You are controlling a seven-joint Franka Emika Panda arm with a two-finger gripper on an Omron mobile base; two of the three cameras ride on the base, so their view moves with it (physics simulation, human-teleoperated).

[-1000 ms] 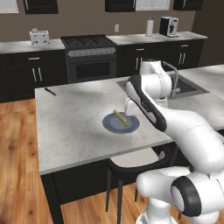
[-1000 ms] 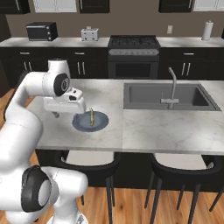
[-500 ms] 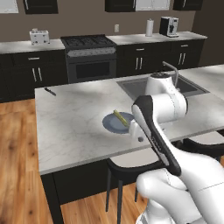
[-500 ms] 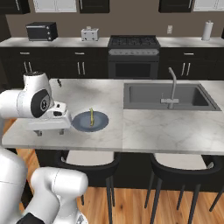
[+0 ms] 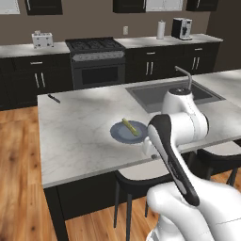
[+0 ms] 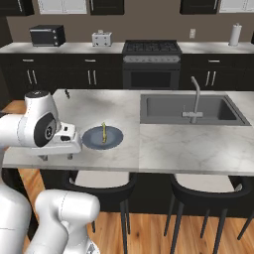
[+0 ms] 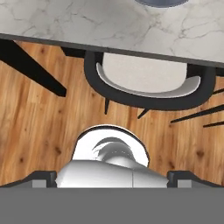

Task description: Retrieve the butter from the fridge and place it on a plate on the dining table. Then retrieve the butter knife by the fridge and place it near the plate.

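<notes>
Butter (image 5: 130,127): a slim yellow stick is seen lying on the plate; in the right base view (image 6: 104,132) it reads as a thin line across the plate's middle.
Plate (image 5: 120,135): a round blue-grey plate is set flat on the dining table, near the table's front edge and to the side of the sink; its rim is cut off at the top edge of the hand view (image 7: 159,3).
Dining table (image 5: 75,136): a white-grey marble top is carried on a black base; its front edge is crossed in the hand view (image 7: 65,22).
Butter knife (image 5: 54,98): a small dark knife is seen lying on the far corner of the table top, well apart from the plate; it is also made out in the right base view (image 6: 67,94).
Gripper (image 6: 55,157): it is held just off the table's front edge, beside the plate and pointed down; the fingers are spread wide and nothing is held between them.
Sink (image 6: 188,110): a grey basin with a tap is inset in the table top.
Chair (image 7: 148,81): a seat with a white cushion and black frame is tucked under the table's edge, above a wooden floor (image 7: 39,127).
Stove (image 5: 94,61): it is set into the black cabinets along the back wall.
</notes>
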